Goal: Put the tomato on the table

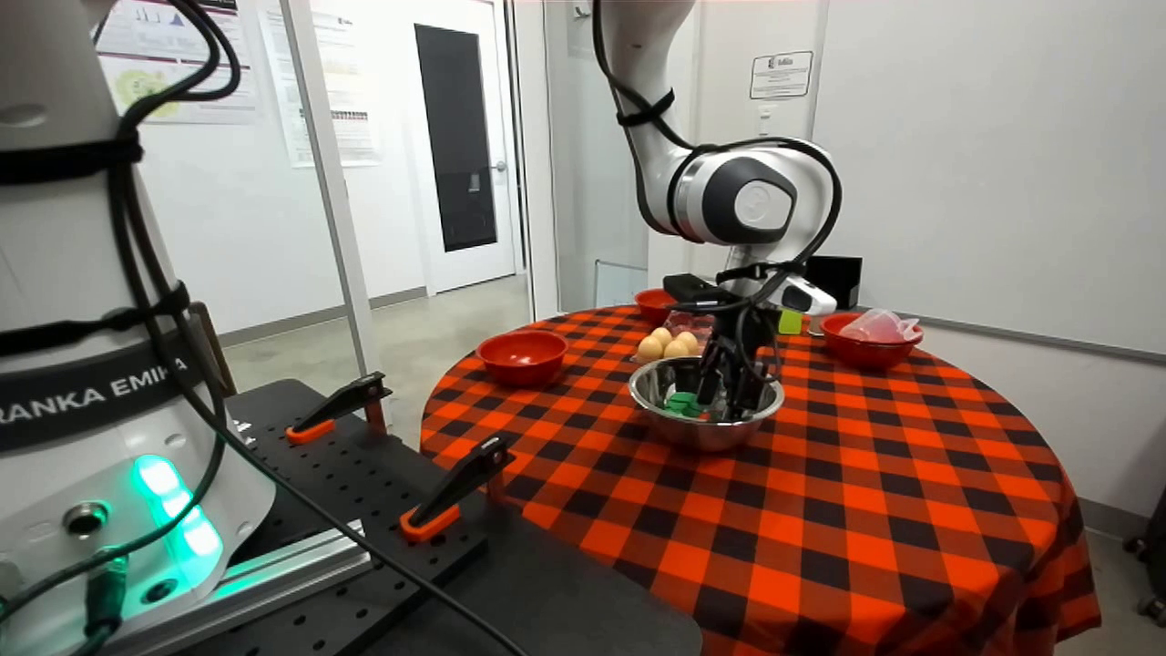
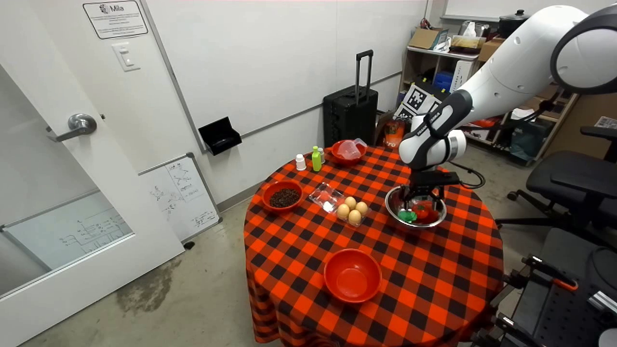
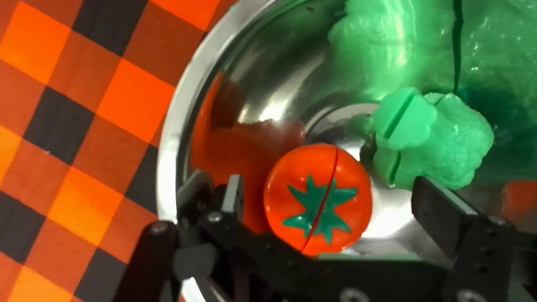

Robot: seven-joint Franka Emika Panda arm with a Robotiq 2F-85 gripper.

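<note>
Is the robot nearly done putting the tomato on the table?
No. Done: the open pincer reaches into the metal bowl, its jaws on either side of the tomato. In hand: lining up the grab, it seems; the wrist view shows gaps beside it. Left: gripping it, lifting it out, setting it on the table.

Bright light, white glare in the metal bowl, green glow around base lamps
</note>
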